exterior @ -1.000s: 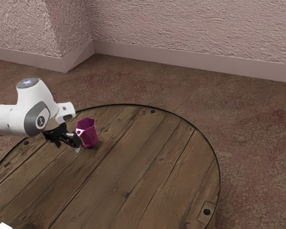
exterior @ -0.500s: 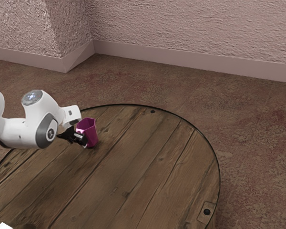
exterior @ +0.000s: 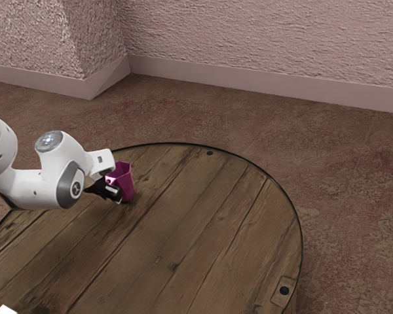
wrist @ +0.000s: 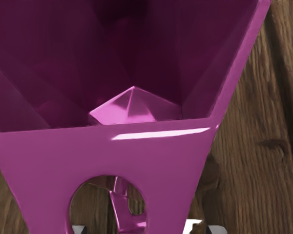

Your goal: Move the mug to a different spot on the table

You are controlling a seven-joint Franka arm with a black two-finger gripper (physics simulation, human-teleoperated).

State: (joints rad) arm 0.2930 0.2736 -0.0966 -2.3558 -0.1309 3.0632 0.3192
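Worktop point(exterior: 203, 229): round, dark wood planks, black rim.
Room: brown floor point(exterior: 262, 118), bumpy pink wall point(exterior: 249, 33) behind.
Mug point(exterior: 123, 180) point(wrist: 136, 146): purple, upright, near the worktop's far edge at the exterior view's left.
Fingers point(exterior: 112, 192): at the mug's handle side; I cannot tell if they pinch it.
Change: the arm point(exterior: 46, 176) has come closer; the mug stays put.
Open room: lots of bare wood toward the exterior view's right.

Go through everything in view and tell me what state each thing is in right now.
mug: upright on the table, empty, handle facing the gripper.
gripper: low at the mug's handle side; grip unclear.
table: round, wooden, carrying the mug.
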